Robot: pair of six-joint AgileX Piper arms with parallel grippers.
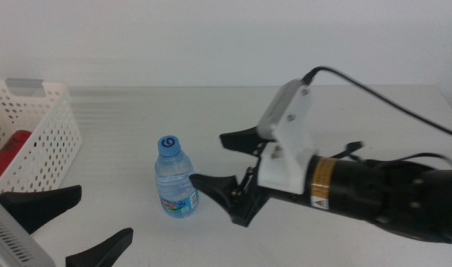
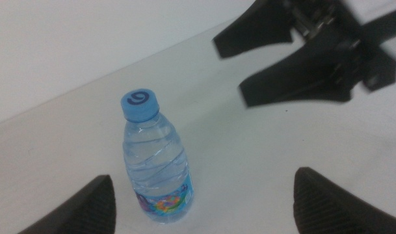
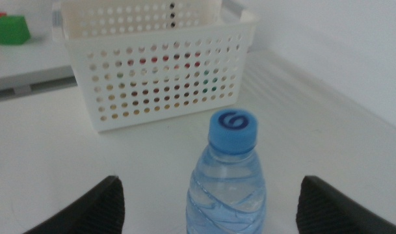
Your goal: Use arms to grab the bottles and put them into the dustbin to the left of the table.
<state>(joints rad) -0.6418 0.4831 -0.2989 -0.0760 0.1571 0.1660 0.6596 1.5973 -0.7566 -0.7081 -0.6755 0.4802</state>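
white table (image 1: 374,111) runs back to a plain pale wall, bare apart from the items below

step in hand, by judgement: the approach to the last standing bottle. one small water bottle (image 1: 175,178) with a blue cap stands upright near the middle of the table, well apart from the basket (image 1: 44,148) at the left edge. right gripper (image 1: 211,159) comes in from the right with both jaws spread wide, its tips level with the bottle; the near tip is just beside the bottle's side, contact cannot be confirmed, and nothing is held. left gripper (image 1: 77,222) waits raised at the front left, jaws likewise apart and empty, bottle ahead of it

next move, by judgement: the right gripper needs to advance until the bottle body sits between the jaws, then close on it below the cap; the thin plastic looks likely to tip if nudged on one side first

count: one bottle on the table; one basket, with something red showing inside it, number of items there cannot be told; two grippers
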